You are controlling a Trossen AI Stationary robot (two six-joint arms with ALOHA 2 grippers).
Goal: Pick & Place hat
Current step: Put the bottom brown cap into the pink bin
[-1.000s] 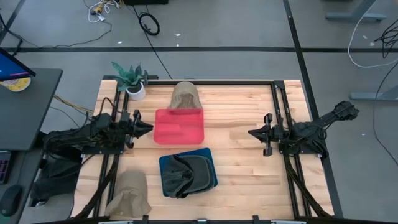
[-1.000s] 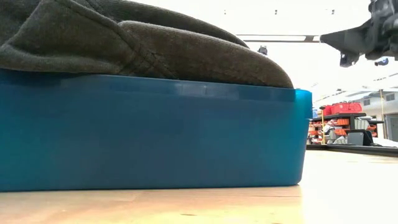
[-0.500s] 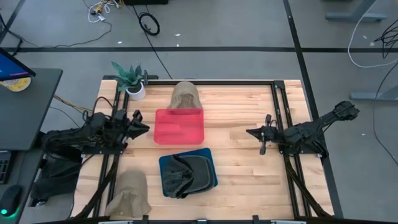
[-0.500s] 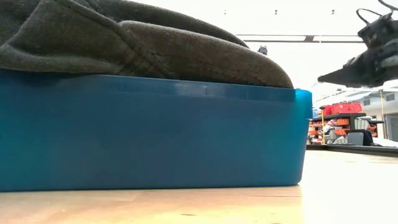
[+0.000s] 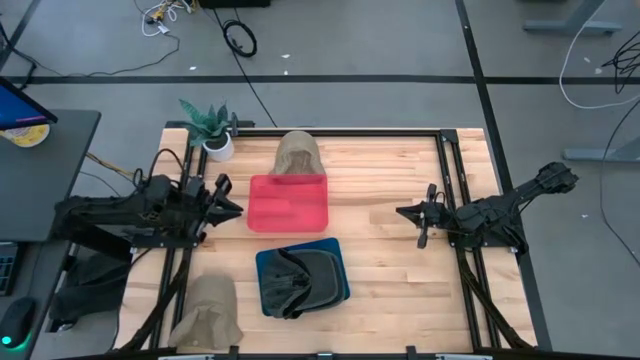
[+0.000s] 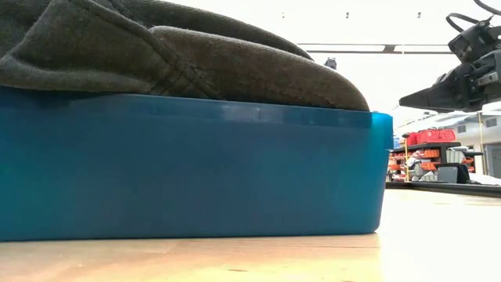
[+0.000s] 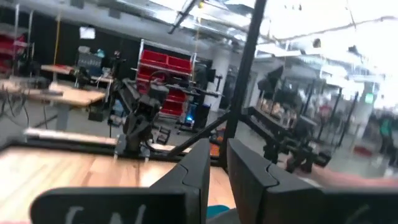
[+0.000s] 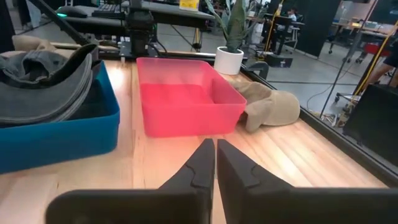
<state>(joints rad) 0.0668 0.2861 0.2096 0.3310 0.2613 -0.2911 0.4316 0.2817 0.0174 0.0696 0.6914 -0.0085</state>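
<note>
A small potted plant point(image 5: 210, 128) in a white pot stands at a far corner of the wooden table point(image 5: 390, 180). Black cables point(image 5: 238, 38) and a white cable point(image 5: 590, 75) lie on the grey floor beyond. Red storage bins point(image 7: 163, 65) fill shelving in the room behind.

Robotics workshop: red parts shelving point(image 7: 163, 74), workbenches point(image 7: 53, 93).

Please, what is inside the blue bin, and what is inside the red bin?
The blue bin holds a dark grey cap; anything beneath it is covered. The red bin looks empty; a tan hat lies behind it.
</note>
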